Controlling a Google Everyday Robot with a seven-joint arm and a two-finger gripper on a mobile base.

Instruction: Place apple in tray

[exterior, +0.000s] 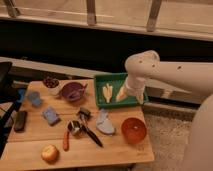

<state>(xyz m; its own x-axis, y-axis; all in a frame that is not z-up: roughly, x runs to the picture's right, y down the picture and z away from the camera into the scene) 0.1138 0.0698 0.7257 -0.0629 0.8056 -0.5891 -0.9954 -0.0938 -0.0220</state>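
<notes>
Wooden surface (116, 148) below a dark wall: pincer at the tray, apple at the near corner.
Pincer (121, 93) hangs over the right half of the green tray (114, 76); it is spread. The apple (50, 153) lies well apart on the surface's near-left corner, diagonally past the scattered utensils (82, 127), so the reach likely runs that way.

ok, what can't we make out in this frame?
Camera view only:
- Tray's right rim: hidden behind the arm.
- Pale pieces in the tray: too small to identify.
- Dark frame at left: cut off by the picture edge.
The apple is in plain view, front left.
</notes>
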